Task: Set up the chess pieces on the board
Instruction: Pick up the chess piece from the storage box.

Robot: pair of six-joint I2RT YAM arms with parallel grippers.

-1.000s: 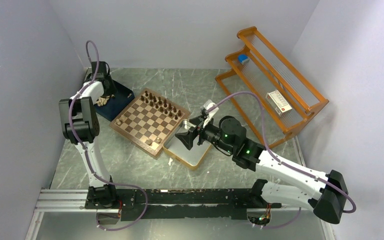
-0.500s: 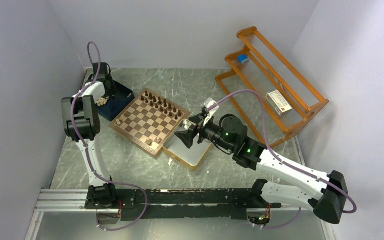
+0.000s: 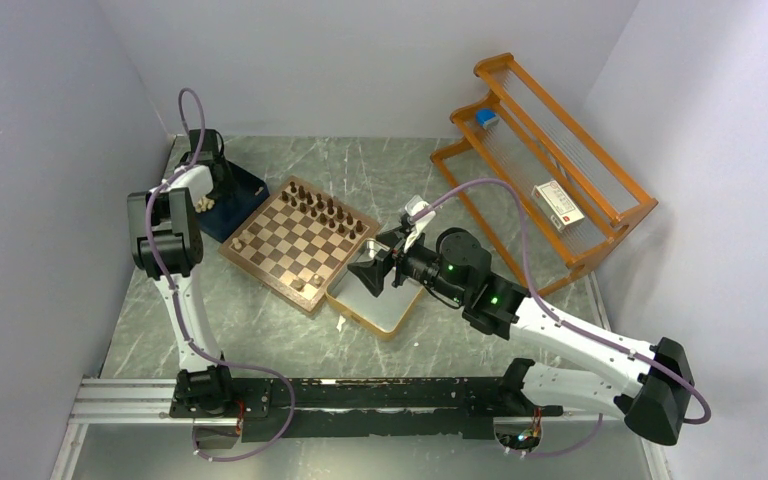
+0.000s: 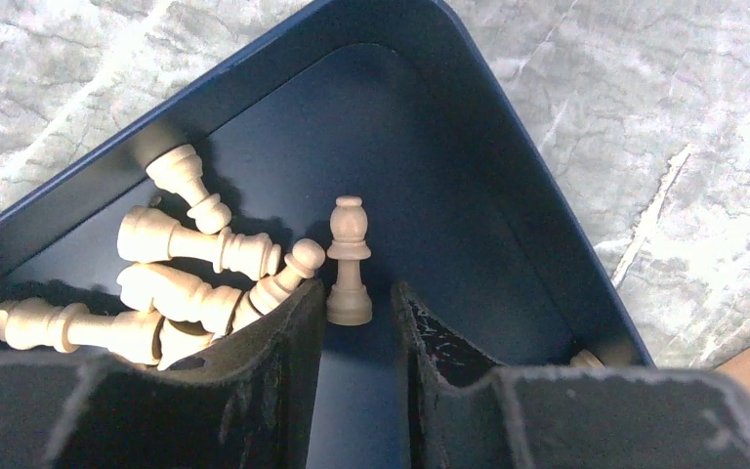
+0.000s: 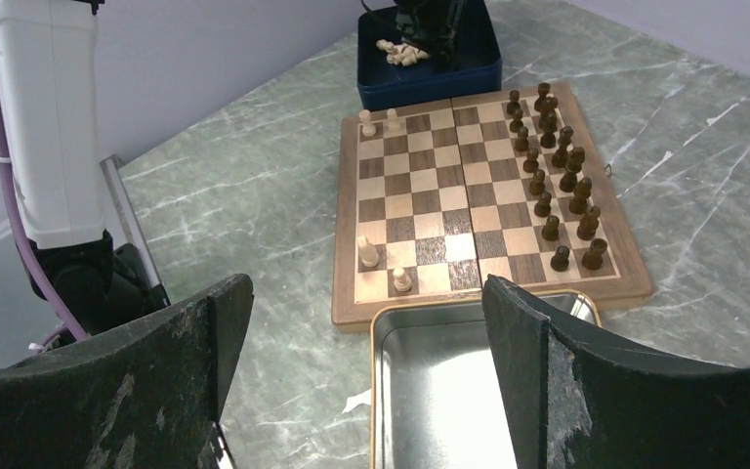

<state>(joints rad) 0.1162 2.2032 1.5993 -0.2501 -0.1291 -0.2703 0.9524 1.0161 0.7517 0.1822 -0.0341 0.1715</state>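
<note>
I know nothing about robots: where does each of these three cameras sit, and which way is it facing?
Top external: high behind the arms, looking down on the table; shows left arm, right arm, board, tray, tin.
Left wrist: on the left arm, facing down into the tray at pale pieces; left gripper at the bottom edge.
Right wrist: over the tin, facing across the board towards the tray; right gripper open wide.
Shared: all three show the tray.
</note>
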